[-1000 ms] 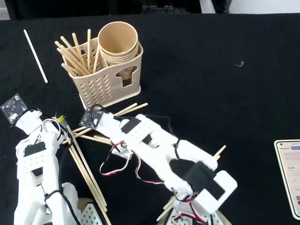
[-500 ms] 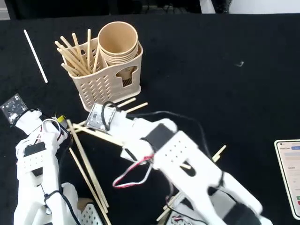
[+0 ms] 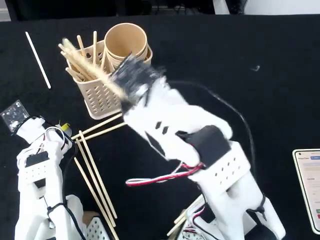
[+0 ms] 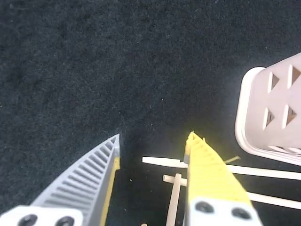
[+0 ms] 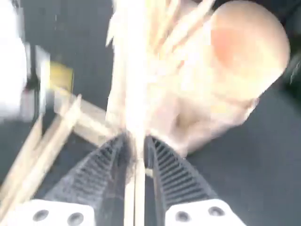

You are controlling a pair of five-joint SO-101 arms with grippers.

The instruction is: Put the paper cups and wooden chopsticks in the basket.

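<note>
The right tool (image 5: 135, 141) is being held narrow, its ribbed grey jaws being pressed onto a pair of pale wooden chopsticks (image 5: 128, 94). In the high view that pair, blurred, is being held slanted across one side of the cream slotted plastic basket (image 3: 100, 95); whether it is touching the rim cannot be told. The left tool (image 4: 154, 141) is being held partly open, low over the worktop, with the ends of loose wooden chopsticks (image 4: 175, 197) lying between its grey and yellow fingers (image 4: 207, 174) and a corner of the basket showing just beyond.

Everything is being carried by a worktop covered in black cloth (image 3: 225, 50). More of the loose wooden chopsticks (image 3: 98, 175) are being left scattered on it between the two arms, in front of the basket. A thin white stick (image 3: 37, 59) is lying well apart from the basket, and a white-framed phone (image 3: 307, 187) is being cut off by the right edge of the high view. Behind the worktop a dark strip of room is being broken by a pale patch (image 3: 280, 6).

A stack of tan paper cups (image 3: 126, 42) is being held upright in one compartment of the basket, mouth up. A bundle of standing chopsticks (image 3: 82, 55) is being fanned out, tilted, in the compartment beside it.
</note>
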